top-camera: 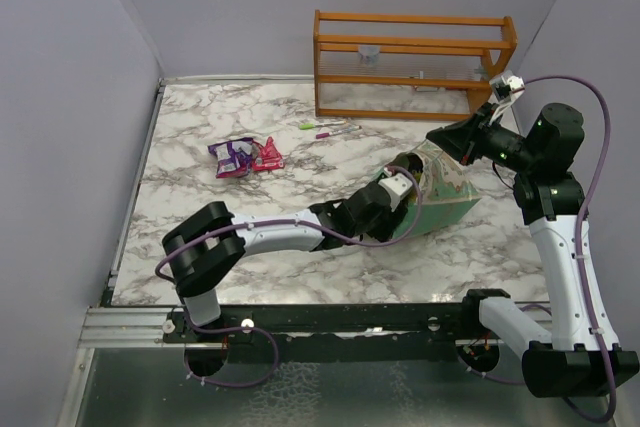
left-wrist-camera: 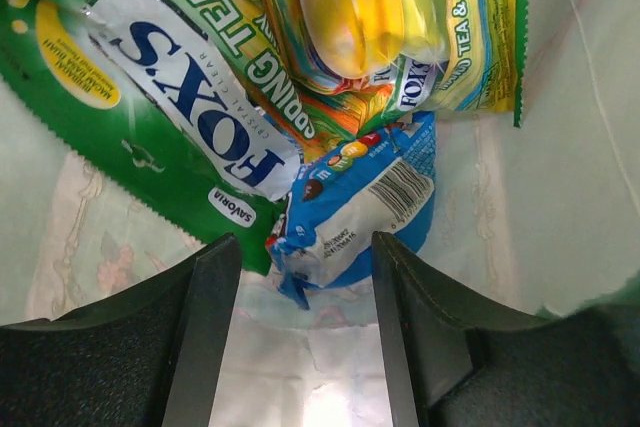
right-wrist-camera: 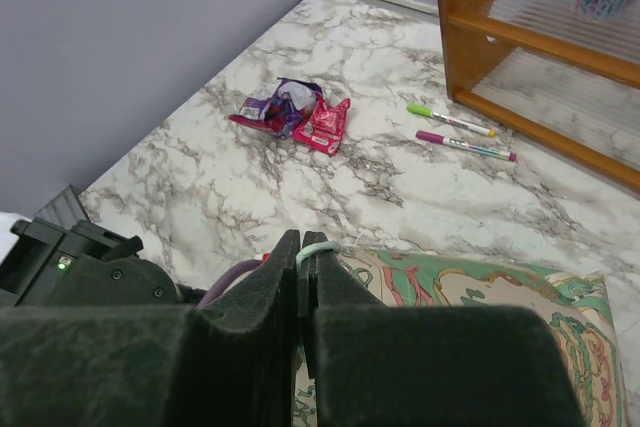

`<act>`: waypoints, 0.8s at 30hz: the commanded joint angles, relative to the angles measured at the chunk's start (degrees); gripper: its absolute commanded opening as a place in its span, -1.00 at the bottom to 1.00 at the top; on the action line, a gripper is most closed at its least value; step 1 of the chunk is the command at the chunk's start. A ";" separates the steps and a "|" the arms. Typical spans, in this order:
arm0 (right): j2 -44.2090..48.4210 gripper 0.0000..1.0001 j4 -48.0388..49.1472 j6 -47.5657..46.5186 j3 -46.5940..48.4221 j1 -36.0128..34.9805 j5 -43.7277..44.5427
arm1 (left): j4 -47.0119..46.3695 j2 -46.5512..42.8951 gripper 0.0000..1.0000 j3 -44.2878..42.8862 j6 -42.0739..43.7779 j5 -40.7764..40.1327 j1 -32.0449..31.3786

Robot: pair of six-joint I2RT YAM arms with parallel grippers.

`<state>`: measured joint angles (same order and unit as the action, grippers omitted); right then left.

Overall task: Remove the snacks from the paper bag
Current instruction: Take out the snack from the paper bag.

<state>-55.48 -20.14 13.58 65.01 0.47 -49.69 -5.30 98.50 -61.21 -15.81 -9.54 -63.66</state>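
Observation:
The paper bag (top-camera: 445,202) lies on its side at the table's right, mint-green and cream. My right gripper (right-wrist-camera: 303,239) is shut on its pale string handle (right-wrist-camera: 322,248), holding the mouth up. My left gripper (left-wrist-camera: 305,247) is inside the bag, open. A blue snack packet (left-wrist-camera: 360,202) lies between its fingertips, and neither finger presses it. Behind that are a green Fox's packet (left-wrist-camera: 150,77) and a yellow-green packet (left-wrist-camera: 410,27). A purple packet (top-camera: 232,157) and a pink-red packet (top-camera: 268,155) lie together on the table to the left.
An orange wooden rack (top-camera: 410,65) stands at the back right with a small cup on its shelf. A green pen (top-camera: 322,125) and a pink pen (top-camera: 335,133) lie in front of it. Grey walls close in the left and right sides.

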 commanded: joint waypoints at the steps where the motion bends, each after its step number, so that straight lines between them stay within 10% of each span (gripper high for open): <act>1: 0.27 -0.94 -0.07 -0.61 1.25 0.01 1.13 | -2.14 2.96 0.08 -2.63 1.15 1.94 0.16; 14: 0.52 -0.94 -0.15 -0.80 0.78 -0.03 1.44 | -0.02 -0.05 -0.91 -1.98 0.97 1.87 0.29; 24: 0.73 -0.94 -0.08 -0.83 0.51 -0.01 1.47 | 3.74 -11.34 -1.00 0.75 1.53 -1.22 0.29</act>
<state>-55.48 -20.47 13.58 64.99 0.47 -49.67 -2.74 93.25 -61.87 -15.18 -8.21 -63.48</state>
